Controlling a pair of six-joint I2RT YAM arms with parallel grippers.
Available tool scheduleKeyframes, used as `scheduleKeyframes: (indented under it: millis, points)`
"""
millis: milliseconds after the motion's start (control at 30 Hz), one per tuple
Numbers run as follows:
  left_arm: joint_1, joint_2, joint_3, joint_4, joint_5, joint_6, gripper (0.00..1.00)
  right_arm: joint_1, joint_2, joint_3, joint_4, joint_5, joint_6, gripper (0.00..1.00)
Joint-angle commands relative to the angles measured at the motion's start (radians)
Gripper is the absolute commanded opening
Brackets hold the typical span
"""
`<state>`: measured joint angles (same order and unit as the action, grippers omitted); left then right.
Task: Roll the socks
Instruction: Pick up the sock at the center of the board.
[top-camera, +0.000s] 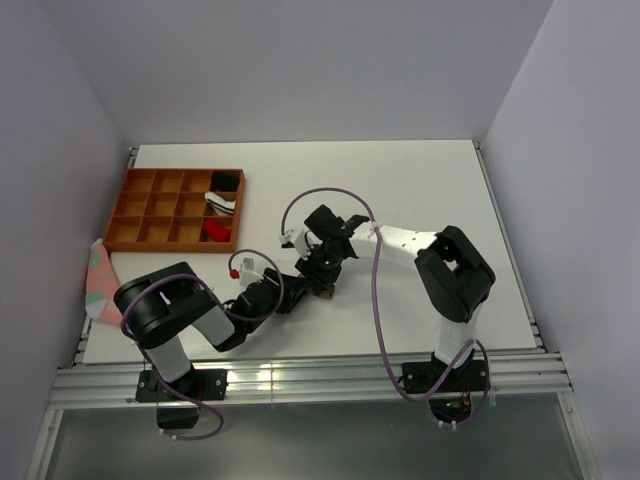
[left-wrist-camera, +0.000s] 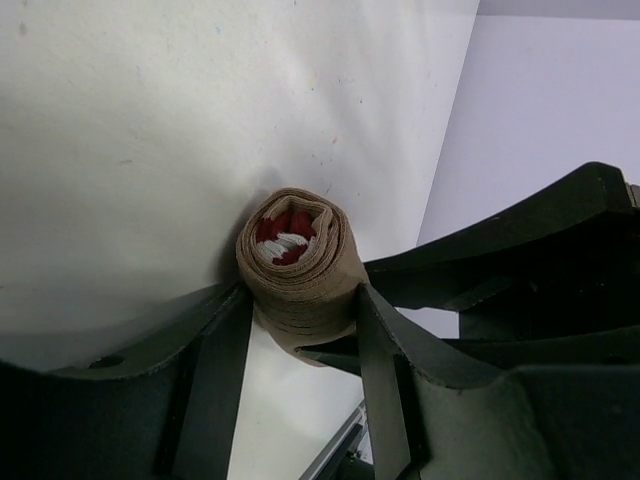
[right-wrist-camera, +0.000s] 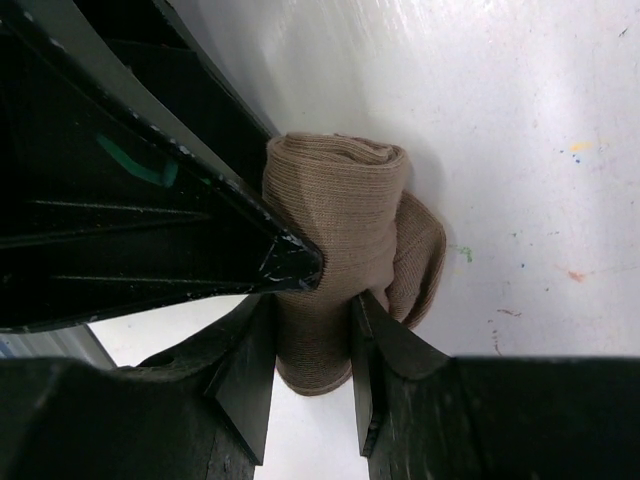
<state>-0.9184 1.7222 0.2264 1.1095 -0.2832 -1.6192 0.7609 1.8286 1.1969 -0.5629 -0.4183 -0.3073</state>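
The right fingers (right-wrist-camera: 245, 385) clamp the tan sock (right-wrist-camera: 335, 210), a tight roll on the table (left-wrist-camera: 120, 120) with red and white at its core. The left fingers (left-wrist-camera: 215, 370) touch both its sides; I cannot tell if they grip.

**Rig appearance: two arms, black and white**

Left arm (top-camera: 185, 315) and right arm (top-camera: 455, 272): bulky black joint housings with white link tubes between them. Each is bolted to a black plate: left base (top-camera: 180, 385), right base (top-camera: 445, 378).

A purple cable (top-camera: 377, 300) runs along the right arm from base to wrist. A second purple cable (top-camera: 195, 428) curls under the left base.

There is a small red dot (top-camera: 234, 270) on the white wrist block of the left arm.

Left gripper (left-wrist-camera: 302, 292): matt black. The fingers (left-wrist-camera: 215, 385) are flat and tapering, with one small round hole (left-wrist-camera: 105, 362) near the root.

Right gripper (right-wrist-camera: 312, 305): same black. The fingers (right-wrist-camera: 245, 385) are wedge-shaped with pale edges.
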Motion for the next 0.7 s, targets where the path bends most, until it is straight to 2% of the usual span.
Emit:
scheduleKeyframes:
  millis: [0,100,233,367,667]
  points:
    - [-0.016,-0.053,0.042,-0.083,-0.034,-0.015,0.51,0.006,-0.064,0.043,-0.026,-0.086,0.025,0.01]
    - [-0.025,-0.093,0.066,-0.163,-0.051,-0.016,0.53,0.008,-0.078,0.047,-0.026,-0.094,0.031,0.01]
    - [-0.033,-0.118,0.103,-0.258,-0.056,-0.011,0.62,0.008,-0.091,0.055,-0.031,-0.103,0.039,0.01]
    - [-0.046,-0.142,0.128,-0.342,-0.066,-0.014,0.62,0.008,-0.104,0.075,-0.041,-0.108,0.042,0.01]
    - [-0.054,-0.154,0.137,-0.341,-0.063,-0.027,0.60,0.020,-0.124,0.093,-0.049,-0.142,0.053,0.01]
